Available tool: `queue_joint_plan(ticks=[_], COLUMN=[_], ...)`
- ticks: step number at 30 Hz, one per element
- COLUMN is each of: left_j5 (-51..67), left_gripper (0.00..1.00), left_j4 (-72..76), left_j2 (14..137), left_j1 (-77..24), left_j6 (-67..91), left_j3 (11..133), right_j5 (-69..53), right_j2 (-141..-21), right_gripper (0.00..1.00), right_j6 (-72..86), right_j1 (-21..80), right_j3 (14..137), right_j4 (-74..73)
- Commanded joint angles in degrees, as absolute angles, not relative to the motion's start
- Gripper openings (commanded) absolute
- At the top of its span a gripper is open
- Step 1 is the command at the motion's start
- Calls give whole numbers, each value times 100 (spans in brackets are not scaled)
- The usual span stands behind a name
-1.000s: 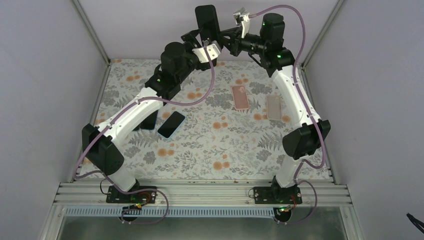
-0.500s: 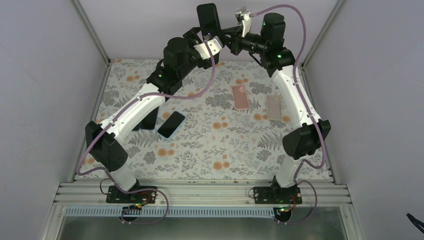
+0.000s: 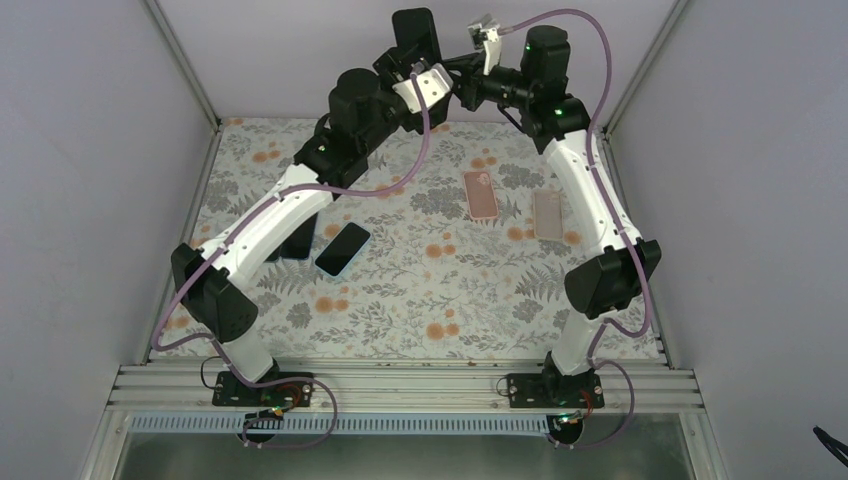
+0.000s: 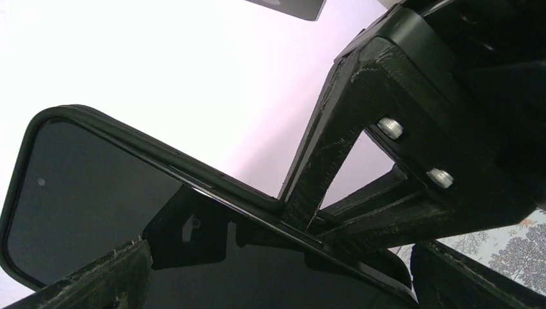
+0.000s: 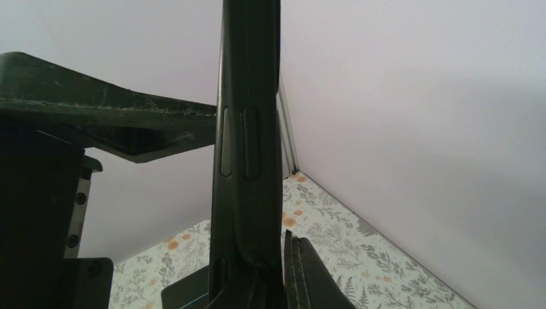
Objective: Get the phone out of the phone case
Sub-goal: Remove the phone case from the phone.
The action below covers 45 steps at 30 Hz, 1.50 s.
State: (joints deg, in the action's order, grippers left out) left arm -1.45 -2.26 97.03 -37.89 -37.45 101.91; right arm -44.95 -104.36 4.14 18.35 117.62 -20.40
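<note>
A black phone in a black case (image 3: 415,35) is held upright, high at the back of the table. My right gripper (image 3: 440,68) is shut on the case's right edge; in the right wrist view the case (image 5: 248,148) stands edge-on between its fingers (image 5: 270,277), side buttons showing. My left gripper (image 3: 405,68) is right at the phone from the left. In the left wrist view the dark screen (image 4: 96,212) spans the gap between its spread fingers (image 4: 277,283). Whether they touch the phone is not visible. The right gripper's finger (image 4: 348,148) crosses the case's rim.
On the floral mat lie a pink phone case (image 3: 481,194), a beige one (image 3: 547,214) to its right, and a black phone (image 3: 342,248) at the left, with another dark one (image 3: 297,243) partly under the left arm. Grey walls close in the back and sides.
My left gripper has risen and moved right, closer to the phone held by the right gripper. The right arm and the phone have stayed nearly still.
</note>
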Motion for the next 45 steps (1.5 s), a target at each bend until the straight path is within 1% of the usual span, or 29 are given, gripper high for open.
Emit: queue_joint_plan(ticks=[1, 4, 10, 12, 16, 18, 23, 28, 30, 33, 41, 45], left_j5=[-223, -604, -1792, -2151, -2691, -2827, -3030, -3067, -3032, -2915, -2677, -2552], left_gripper=[97, 95, 84, 79, 63, 60, 57, 50, 47, 46, 46, 42], left_j4=[179, 443, 1512, 1977, 3136, 3521, 4572, 5277, 5727, 6495, 7242, 7743], left_j2=[9877, 9839, 9694, 9642, 9534, 9458, 9294, 9221, 9213, 9223, 9315, 9497], left_j1=[-3842, -3850, -4037, -4140, -4277, -4274, -4274, -4293, -4353, -4435, -4454, -4465], left_j6=[-3773, -4011, -4690, -4987, -5587, -5713, -6036, -6362, -6734, -7311, -7863, -8265], left_j3=[10312, 10077, 9310, 9046, 8474, 8246, 7652, 7316, 7134, 6808, 6458, 6476], right_j5=[-4972, -4962, -5002, -5095, -5359, -5466, -5657, -5576, -5555, -5607, -5920, -5986], right_j2=[-10401, -10362, -10328, -10349, -10333, -10279, -10101, -10040, -10075, -10116, -10035, -10034], right_gripper=[3, 3, 3, 3, 3, 3, 3, 3, 3, 3, 3, 3], right_j6=[255, 253, 304, 396, 551, 593, 739, 755, 788, 922, 1281, 1328], right_j1=[2027, 2025, 2018, 1998, 1958, 1920, 1778, 1693, 1651, 1575, 1515, 1514], right_j3=[11927, 11918, 11918, 11920, 11879, 11807, 11566, 11453, 11475, 11489, 11231, 11026], right_j4=[-1960, -1968, -1932, -1889, -1804, -1764, -1616, -1605, -1598, -1517, -1174, -1143])
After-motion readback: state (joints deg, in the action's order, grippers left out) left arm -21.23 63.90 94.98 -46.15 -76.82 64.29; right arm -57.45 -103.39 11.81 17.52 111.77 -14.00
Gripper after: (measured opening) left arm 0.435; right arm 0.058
